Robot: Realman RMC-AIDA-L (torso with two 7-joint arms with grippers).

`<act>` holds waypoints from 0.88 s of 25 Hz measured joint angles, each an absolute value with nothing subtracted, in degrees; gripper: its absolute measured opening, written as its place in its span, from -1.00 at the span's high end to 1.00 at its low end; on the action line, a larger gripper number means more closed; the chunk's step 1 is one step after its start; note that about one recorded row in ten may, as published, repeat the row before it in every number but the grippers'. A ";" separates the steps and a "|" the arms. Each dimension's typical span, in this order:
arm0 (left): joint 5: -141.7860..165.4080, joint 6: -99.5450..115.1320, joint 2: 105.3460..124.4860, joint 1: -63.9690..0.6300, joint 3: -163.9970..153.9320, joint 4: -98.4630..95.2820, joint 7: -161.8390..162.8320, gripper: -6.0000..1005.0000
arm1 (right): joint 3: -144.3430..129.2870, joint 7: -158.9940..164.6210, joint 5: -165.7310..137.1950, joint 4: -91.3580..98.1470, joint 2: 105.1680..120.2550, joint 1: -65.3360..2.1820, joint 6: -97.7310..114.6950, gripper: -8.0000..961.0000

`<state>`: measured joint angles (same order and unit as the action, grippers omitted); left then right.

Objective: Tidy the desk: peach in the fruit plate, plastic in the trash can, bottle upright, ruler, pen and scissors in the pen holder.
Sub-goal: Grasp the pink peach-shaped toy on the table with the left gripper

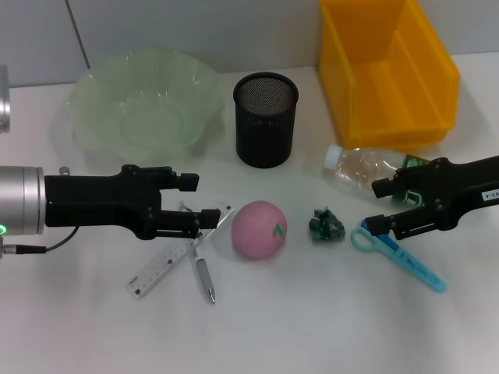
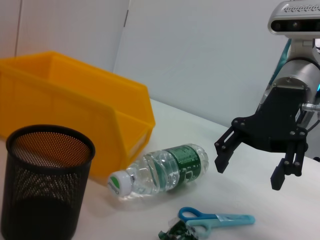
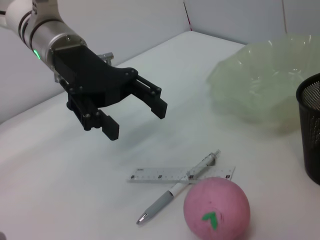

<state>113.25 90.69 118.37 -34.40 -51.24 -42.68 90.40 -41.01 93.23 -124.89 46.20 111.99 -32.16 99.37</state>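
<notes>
White desk [image 1: 312,327], pale panelled wall [image 1: 195,31] behind, even light

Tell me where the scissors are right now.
In the head view, the blue scissors lie flat on the robot's right, under the open right gripper, beside the crumpled plastic.

Not much to read here. A small white label on the right arm [image 1: 490,195], letters too tiny to make out. A green mark, a bit like a tick or a 7, on the pink peach [image 3: 216,208] [image 1: 260,229]. A green label around the bottle [image 2: 162,169], words too blurry to tell. Fine measuring marks along the ruler [image 3: 165,175], no numbers clear enough to read.
</notes>
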 joint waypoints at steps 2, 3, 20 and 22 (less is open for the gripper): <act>113.27 90.30 118.39 -34.67 -51.35 -42.66 90.33 -0.60 | -41.00 93.23 -124.91 46.21 111.98 -32.17 99.24 -0.69; 113.27 90.30 118.39 -34.67 -51.35 -42.66 90.33 -0.60 | -41.01 93.23 -124.92 46.21 111.97 -32.17 99.16 -0.69; 112.28 83.67 118.87 -37.04 -59.44 -42.62 87.44 -0.60 | -41.04 93.13 -124.98 46.23 112.04 -32.26 97.46 -0.69; 110.79 81.03 118.91 -37.54 -63.27 -42.76 87.15 -0.60 | -41.04 93.12 -124.99 46.23 112.06 -32.26 97.46 -0.69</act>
<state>110.79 81.03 118.91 -37.54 -63.27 -42.76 87.15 -41.04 93.12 -124.99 46.23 112.06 -32.26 97.46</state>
